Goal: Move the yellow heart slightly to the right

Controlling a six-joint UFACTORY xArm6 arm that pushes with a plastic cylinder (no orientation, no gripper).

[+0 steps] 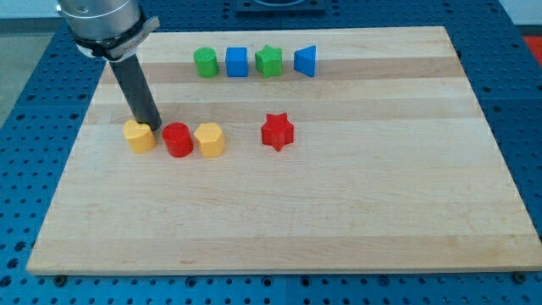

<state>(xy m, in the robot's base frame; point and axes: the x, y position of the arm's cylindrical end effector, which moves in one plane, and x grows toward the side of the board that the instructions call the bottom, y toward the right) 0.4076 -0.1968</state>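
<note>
My tip (156,128) beside yellow heart (139,135)

Yellow heart (140,135) sits flat, board's left, beside red block (177,140).

My arm enters from the view's top left corner, where only its lowest section shows: a grey, rounded metal housing cut off by the frame edge, with a flat dark collar beneath it. From that collar a straight dark rod runs downward, leaning a little toward the view's right as it descends. The rod is smooth, cylindrical and even in width along its whole length. I carry no claw and no fingers, only this rod. My tip (155,127) is its lower end, sitting low at the board surface in the left part of the view. The rest of my arm lies outside the frame.
</note>
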